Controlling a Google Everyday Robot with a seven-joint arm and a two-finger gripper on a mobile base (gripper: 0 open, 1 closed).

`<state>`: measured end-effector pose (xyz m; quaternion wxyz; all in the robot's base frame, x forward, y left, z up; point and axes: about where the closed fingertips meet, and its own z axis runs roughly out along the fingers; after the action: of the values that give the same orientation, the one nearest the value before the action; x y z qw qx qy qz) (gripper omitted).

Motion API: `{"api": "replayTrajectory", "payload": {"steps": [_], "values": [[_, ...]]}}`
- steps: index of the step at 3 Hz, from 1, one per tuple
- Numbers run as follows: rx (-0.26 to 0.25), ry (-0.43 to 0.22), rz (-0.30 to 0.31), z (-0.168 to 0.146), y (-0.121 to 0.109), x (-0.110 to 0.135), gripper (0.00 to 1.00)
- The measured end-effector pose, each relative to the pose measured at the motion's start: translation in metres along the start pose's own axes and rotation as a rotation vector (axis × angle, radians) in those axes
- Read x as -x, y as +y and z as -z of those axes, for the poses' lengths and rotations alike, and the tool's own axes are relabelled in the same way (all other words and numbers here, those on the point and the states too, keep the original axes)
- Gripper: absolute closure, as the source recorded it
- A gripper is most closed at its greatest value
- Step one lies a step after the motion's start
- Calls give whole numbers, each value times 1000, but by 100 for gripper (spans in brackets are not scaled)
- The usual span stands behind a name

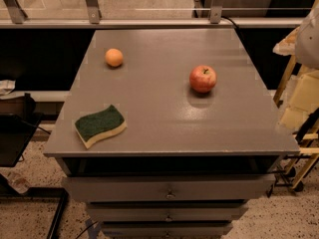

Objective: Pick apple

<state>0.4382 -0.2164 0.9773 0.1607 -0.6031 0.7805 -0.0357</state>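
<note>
A: What rests on the grey cabinet top (164, 108)?
B: A green-and-yellow sponge (100, 125) at 8 o'clock; the red apple (203, 78), stem dimple up, at 2 o'clock, standing free; a small orange fruit (114, 57) at 11 o'clock.
A: And the gripper?
B: It can't be made out in the frame; whether it is open or closed cannot be told.

Room all round apple (203, 78); orange (114, 57), sponge (99, 125) well apart; gripper jaws can't be made out.
</note>
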Motion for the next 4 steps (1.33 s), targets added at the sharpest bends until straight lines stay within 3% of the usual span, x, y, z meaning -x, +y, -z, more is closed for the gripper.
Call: {"api": "replayTrajectory", "payload": {"steps": [1,2,3,4], "values": [[0,0,0,0,0,0,0],[-16,-53,-62,-11,-14,1,0],[-27,-185,-189,-42,-42,-2,0],[-68,-320,-273,-69,-76,5,0]]}}
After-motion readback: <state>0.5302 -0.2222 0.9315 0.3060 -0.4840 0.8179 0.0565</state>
